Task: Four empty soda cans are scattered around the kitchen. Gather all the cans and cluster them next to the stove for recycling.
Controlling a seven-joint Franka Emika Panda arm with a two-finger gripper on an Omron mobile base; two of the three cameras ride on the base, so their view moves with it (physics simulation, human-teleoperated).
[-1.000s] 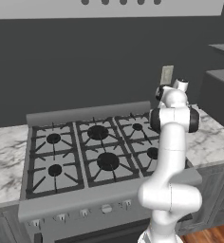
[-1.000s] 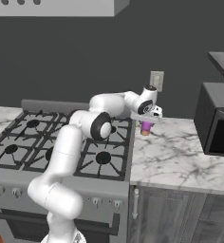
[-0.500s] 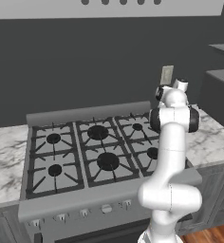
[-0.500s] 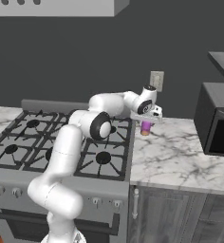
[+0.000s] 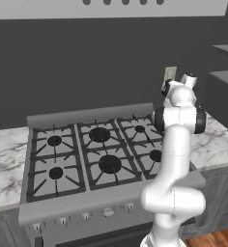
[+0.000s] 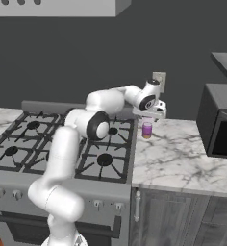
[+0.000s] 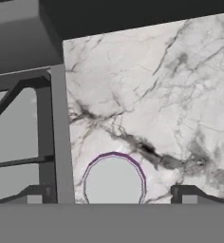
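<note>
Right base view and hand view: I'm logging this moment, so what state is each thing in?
Purple soda can: upright on the marble counter, just right of the stove, silver top up.
Tool: open, a fingertip on each side of the can, not closed on it.
Stove: burners unlit, grates bare.
Microwave: door closed.

one purple soda can (image 6: 146, 130), one stove (image 6: 62, 144), one microwave (image 6: 223, 122)
</note>
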